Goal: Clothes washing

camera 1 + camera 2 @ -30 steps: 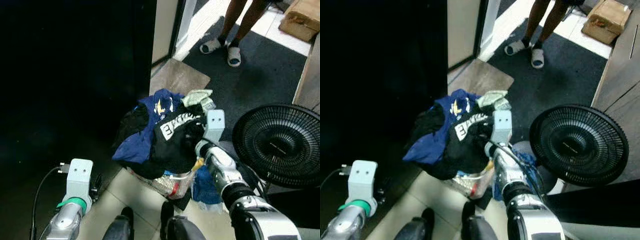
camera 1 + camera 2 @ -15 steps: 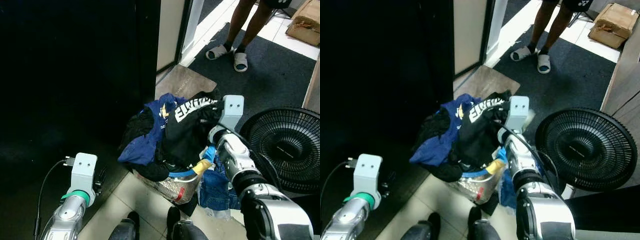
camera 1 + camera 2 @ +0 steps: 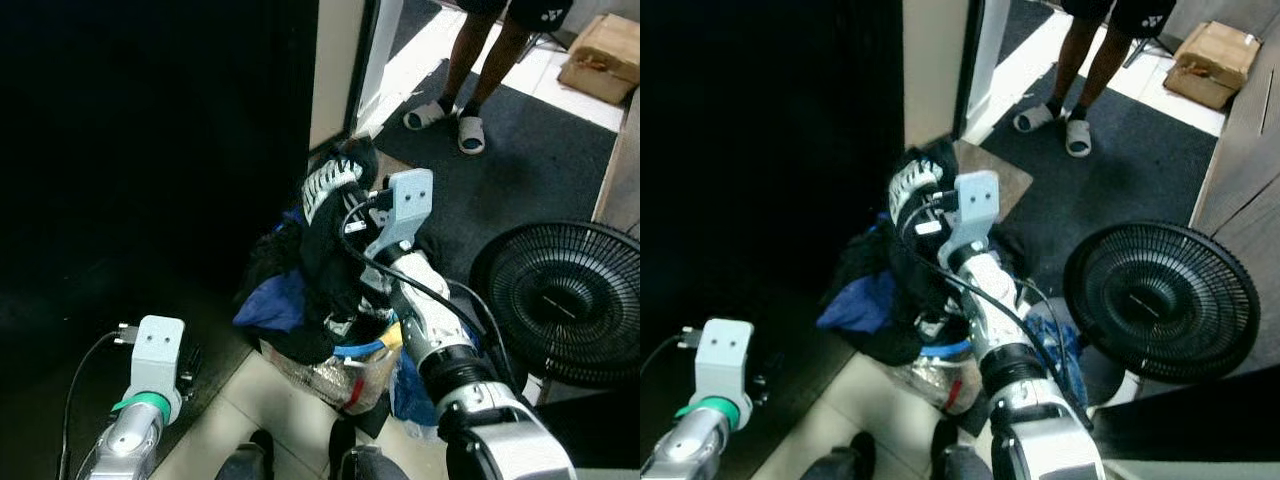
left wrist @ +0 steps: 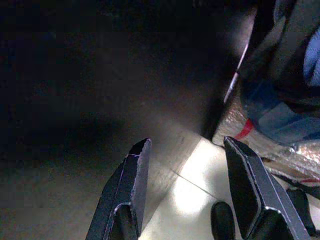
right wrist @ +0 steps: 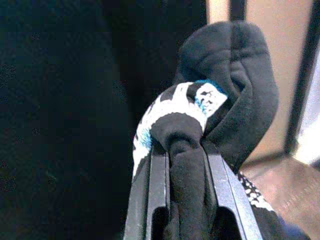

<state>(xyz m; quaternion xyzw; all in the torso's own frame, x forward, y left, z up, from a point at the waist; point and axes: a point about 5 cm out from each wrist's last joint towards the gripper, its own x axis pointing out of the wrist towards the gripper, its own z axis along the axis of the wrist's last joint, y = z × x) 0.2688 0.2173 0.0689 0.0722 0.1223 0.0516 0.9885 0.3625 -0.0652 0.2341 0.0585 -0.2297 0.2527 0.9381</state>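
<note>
A heap of dark and blue clothes (image 3: 285,300) spills over a crinkled plastic laundry bag (image 3: 345,370) on the tiled floor, beside a tall black glossy panel (image 3: 150,150) that takes up the robot's left. The robot's right gripper (image 5: 186,150) is clamped on a fold of a black garment with white lettering (image 3: 330,185), held raised above the heap and towards the black panel, the rest of the cloth hanging down to the pile; judged from the task, this looks like one piece being drawn out for washing. The left gripper (image 4: 187,192) hangs low over the floor tiles beside the bag, its two black fingers spread apart and empty. To the robot's right stands a round black floor fan (image 3: 560,300) on dark carpet, close to the working arm and a likely thing to brush in a swing. A brown doormat (image 3: 995,180) lies behind the heap, a cardboard box (image 3: 598,55) in the far corner. A person in pale slide sandals (image 3: 445,110) stands in the doorway beyond, well apart.
</note>
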